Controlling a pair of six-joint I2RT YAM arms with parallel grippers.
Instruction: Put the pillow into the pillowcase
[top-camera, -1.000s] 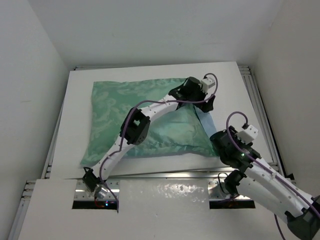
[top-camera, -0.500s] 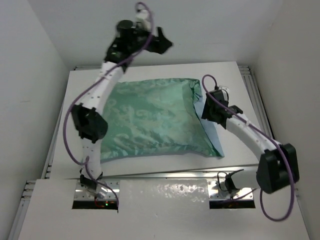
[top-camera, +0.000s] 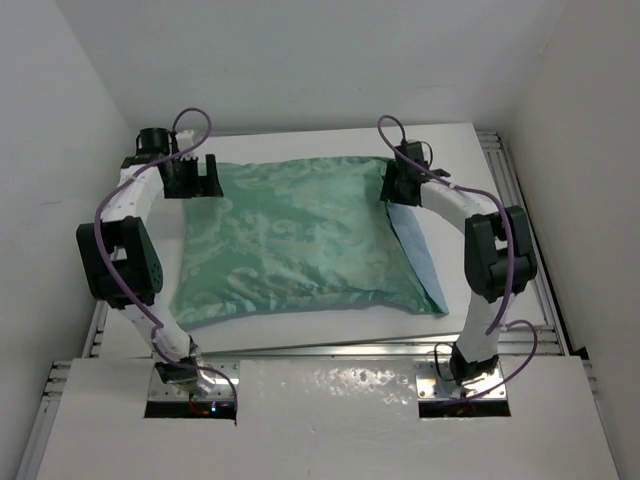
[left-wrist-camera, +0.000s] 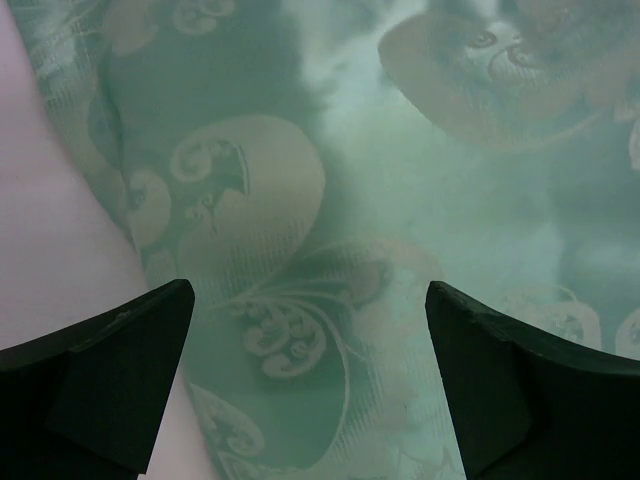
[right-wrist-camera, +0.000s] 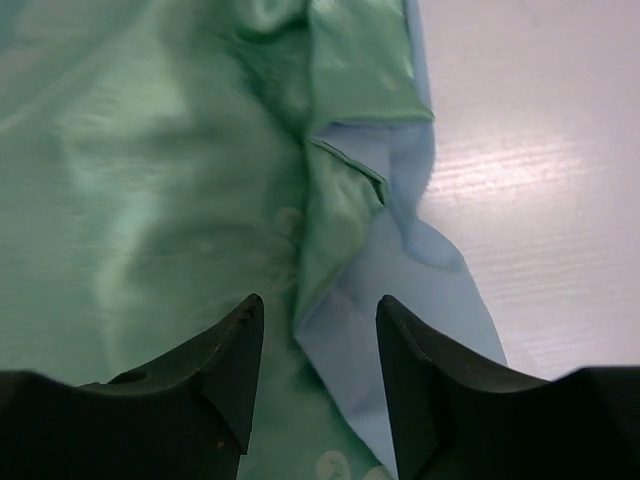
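Note:
The sea-green patterned pillowcase (top-camera: 300, 240) lies puffed up across the white table, with its light blue flap (top-camera: 422, 265) spread out at the right side. No pillow shows; the full cloth hides whatever is inside. My left gripper (top-camera: 195, 180) hovers at the case's far left corner, jaws wide open over the patterned cloth (left-wrist-camera: 400, 200) beside its edge; in the left wrist view the gripper (left-wrist-camera: 308, 288) has nothing between its fingers. My right gripper (top-camera: 391, 186) is at the far right corner, open partway (right-wrist-camera: 320, 300) above a green fold (right-wrist-camera: 335, 200) and the blue flap (right-wrist-camera: 400, 300).
The white table (top-camera: 470, 160) is boxed in by white walls on three sides. Metal rails (top-camera: 522, 225) run along its right edge. A shiny metal plate (top-camera: 330, 385) with both arm bases lies along the near edge.
My left arm swung from the case's far right, up high, then down to its far left corner. My right arm reached from near its base to the far right corner, jaws narrowing.

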